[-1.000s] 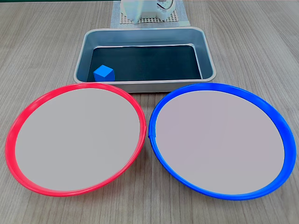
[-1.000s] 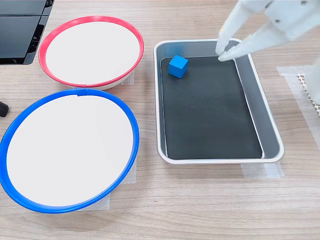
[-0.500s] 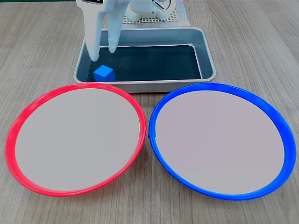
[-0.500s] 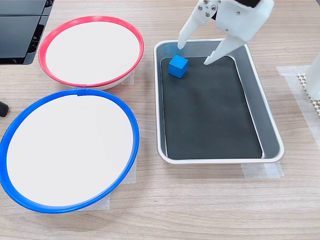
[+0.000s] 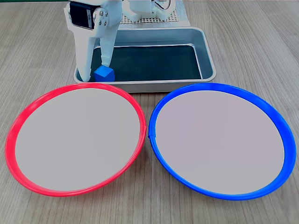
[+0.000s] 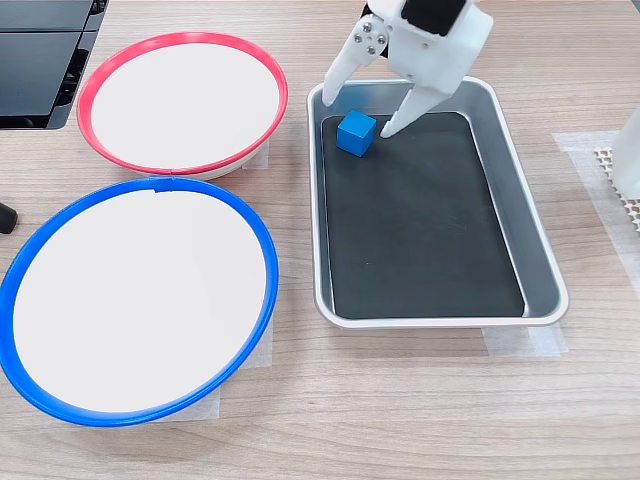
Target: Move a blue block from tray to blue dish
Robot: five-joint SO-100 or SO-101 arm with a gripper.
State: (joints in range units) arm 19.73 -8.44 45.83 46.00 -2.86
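Observation:
The blue block (image 5: 104, 73) (image 6: 356, 133) lies on the dark floor of the silver tray (image 5: 140, 86) (image 6: 545, 280), in the corner nearest the red dish. My white gripper (image 5: 96, 72) (image 6: 357, 115) is open and lowered over that corner. Its two fingers straddle the block without touching it, one by the tray's wall and one over the tray floor. The blue dish (image 5: 219, 87) (image 6: 150, 186) holds nothing; it is at the first exterior view's right and at the second exterior view's lower left.
A red-rimmed dish (image 5: 74, 87) (image 6: 180, 38) of the same size sits beside the blue one, also holding nothing. Dark equipment (image 6: 40, 60) fills the second exterior view's top left corner. The arm's base (image 5: 149, 7) stands on a perforated mat behind the tray.
The gripper has swung across the tray towards the block's corner, opened wide and come down, so its fingers now stand on either side of the block. The block has not moved.

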